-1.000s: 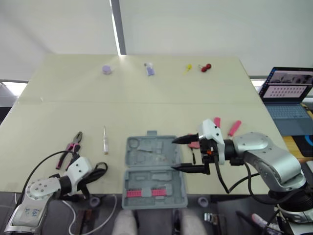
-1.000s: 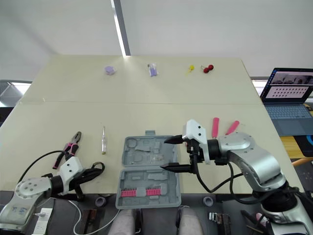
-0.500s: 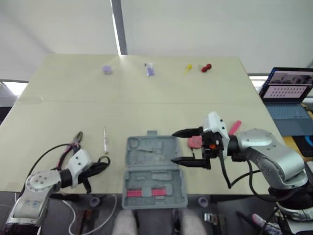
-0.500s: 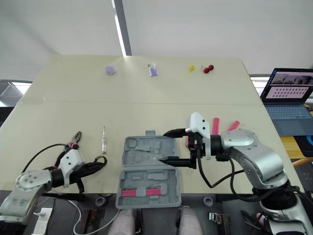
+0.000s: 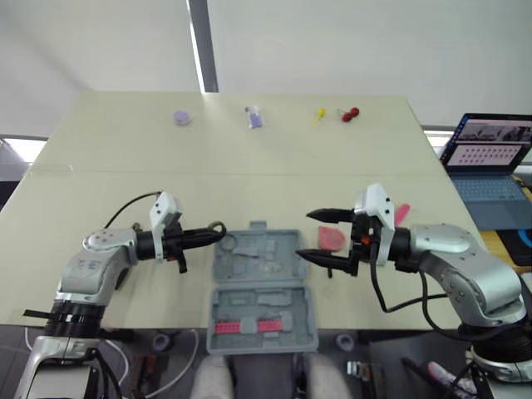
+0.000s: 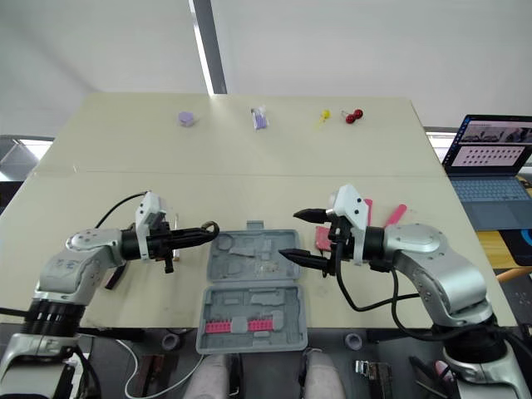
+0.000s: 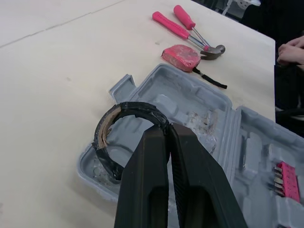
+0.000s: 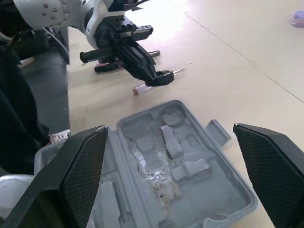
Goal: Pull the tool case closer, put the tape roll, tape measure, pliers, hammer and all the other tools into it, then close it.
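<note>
The left hand (image 5: 209, 234), clamped on the tape roll (image 7: 137, 109), is now hovering over the far left corner of the open tool case (image 5: 262, 287), having lifted from the near edge of the surface (image 5: 249, 183). The right hand (image 5: 305, 234), fingers apart, is backing off toward the case's right edge. The roll is probably about to be released into the case.

I see a grey tool case (image 5: 274, 295) with a pink strip (image 5: 242, 327) inside, a black tape roll (image 7: 135, 108) with a tan inner face, and a pink tape measure (image 7: 180, 55). The counter (image 5: 249, 183) is cream.
</note>
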Motion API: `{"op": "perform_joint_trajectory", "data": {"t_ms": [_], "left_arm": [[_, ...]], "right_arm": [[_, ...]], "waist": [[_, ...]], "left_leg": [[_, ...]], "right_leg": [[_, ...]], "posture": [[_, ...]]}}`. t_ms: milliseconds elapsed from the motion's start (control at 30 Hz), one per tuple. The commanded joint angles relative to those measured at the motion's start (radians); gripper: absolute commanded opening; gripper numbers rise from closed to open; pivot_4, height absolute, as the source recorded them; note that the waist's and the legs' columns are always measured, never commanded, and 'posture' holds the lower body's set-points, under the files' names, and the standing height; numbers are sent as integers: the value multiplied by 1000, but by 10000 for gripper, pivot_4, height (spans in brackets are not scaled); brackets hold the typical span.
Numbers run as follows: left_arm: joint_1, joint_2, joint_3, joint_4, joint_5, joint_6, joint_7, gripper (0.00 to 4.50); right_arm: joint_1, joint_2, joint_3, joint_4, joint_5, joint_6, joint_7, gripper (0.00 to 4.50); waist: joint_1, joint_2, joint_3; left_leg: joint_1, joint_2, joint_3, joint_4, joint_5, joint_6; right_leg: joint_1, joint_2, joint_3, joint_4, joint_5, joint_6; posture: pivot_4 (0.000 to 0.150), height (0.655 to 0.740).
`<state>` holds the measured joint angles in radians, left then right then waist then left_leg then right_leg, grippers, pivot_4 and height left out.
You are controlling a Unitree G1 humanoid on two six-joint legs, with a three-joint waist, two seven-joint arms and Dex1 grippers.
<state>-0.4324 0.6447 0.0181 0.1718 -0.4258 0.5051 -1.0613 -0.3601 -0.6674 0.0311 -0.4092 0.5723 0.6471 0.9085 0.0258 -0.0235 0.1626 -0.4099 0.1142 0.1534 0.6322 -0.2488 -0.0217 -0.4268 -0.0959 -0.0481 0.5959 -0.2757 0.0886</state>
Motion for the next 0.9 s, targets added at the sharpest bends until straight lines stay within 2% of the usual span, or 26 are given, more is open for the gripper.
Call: {"op": "perform_joint_trajectory", "data": {"t_ms": [33,400,900], "left_arm": [[-55,-10,-8,68,-11,26,-37,913],[-137,-50,-49,190,-10,126,-105,913],[-177,-95,-62,330,40,135,-76,913]], "right_arm": [[16,17,-34,-59,3,-15,-52,45000],[79,43,-49,-120,12,-10,-145,45000],[113,43,-47,-134,12,-15,-165,45000]], "waist": [[0,0,0],[1,0,0],[1,0,0]], "left_leg": [[0,0,0,0,0,0],[-1,0,-2,3,0,0],[-3,0,-4,5,0,1]], "right_leg": [[0,0,0,0,0,0],[0,0,-1,2,0,0],[0,0,-2,3,0,0]], "posture": [[1500,7400],[1500,7400],[1500,7400]]}}
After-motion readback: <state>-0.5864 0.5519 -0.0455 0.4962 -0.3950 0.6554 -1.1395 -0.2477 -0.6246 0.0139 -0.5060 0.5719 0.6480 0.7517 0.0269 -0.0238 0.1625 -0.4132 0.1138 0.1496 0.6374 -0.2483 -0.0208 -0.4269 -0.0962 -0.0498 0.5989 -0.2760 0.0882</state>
